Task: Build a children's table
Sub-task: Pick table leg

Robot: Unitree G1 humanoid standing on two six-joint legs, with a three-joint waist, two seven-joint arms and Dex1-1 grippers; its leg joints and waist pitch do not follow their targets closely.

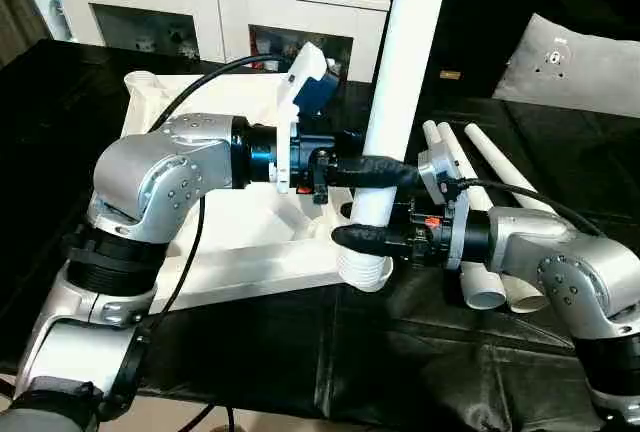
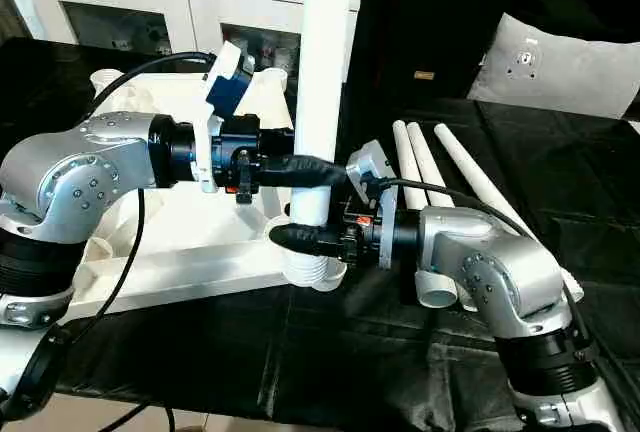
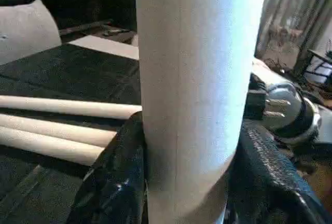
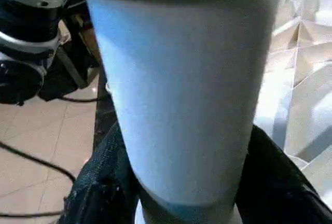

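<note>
**Both end effectors clamped on one upright leg**

Black-covered tabletop (image 1: 250, 372), white cabinet behind it, grey-white cushion (image 1: 580, 67) at the far right corner.

Table top (image 1: 240, 242) lies underside up on the black cover, ribbing and a round corner socket visible, on the left end effector's side of the held leg.

Leg (image 1: 405, 72) stands nearly upright, ribbed lower end just beside the near right corner of the table top. Whether that end sits in a socket: cannot tell.

Left end effector (image 1: 375, 172): fingers partly open, closed round the leg from the left, both pads against the tube in the left wrist view.

Right end effector (image 2: 305, 240): fingers partly open, closed round the same leg from the right, just below the left end effector and just above the ribbed end.

Three spare legs (image 2: 440, 177) lie side by side on the cover, beyond and under the right end effector's wrist, apart from the held leg.
</note>
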